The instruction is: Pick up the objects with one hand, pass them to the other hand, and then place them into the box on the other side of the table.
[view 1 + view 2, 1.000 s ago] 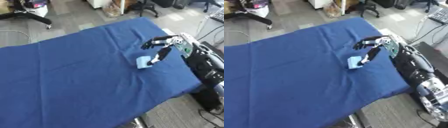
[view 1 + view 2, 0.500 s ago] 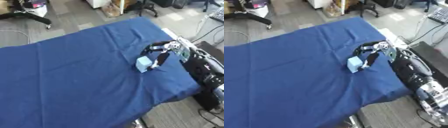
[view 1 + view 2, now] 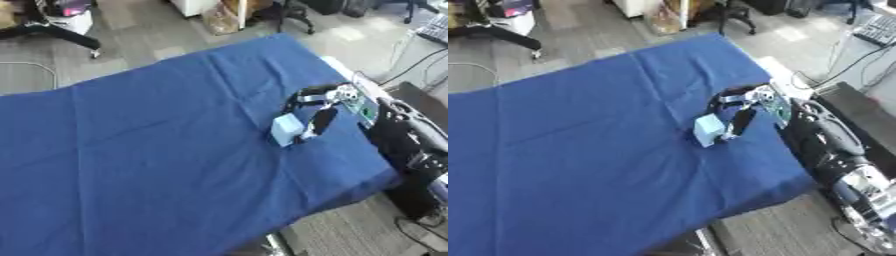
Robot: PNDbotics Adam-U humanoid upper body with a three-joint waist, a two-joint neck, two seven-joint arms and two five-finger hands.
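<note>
A worktop point(image 3: 157, 150) covered in blue cloth fills most of both views, set at a slant. Near its right edge stands a small pale blue box-shaped object point(image 3: 285, 129), resting on the cloth. The robot's right hand point(image 3: 322, 106) reaches in from the right, black with silver parts and a green patch at the wrist. Its fingers arch over the top and curl down on the far left side of the pale blue object, with the dark thumb or a finger running down beside it, touching it. The hand appears to be grasping the object, though the contact on the far side is hidden.

The right eye view shows more of the right arm point(image 3: 833, 150): a long black forearm with silver joints running down toward the lower right corner. In the left eye view that arm is cut off sooner by the right edge.

The left hand shows in neither view. No box for placing things can be made out on the worktop. Beyond the far edge lie grey floor, chair legs point(image 3: 52, 31) and blurred clutter.
</note>
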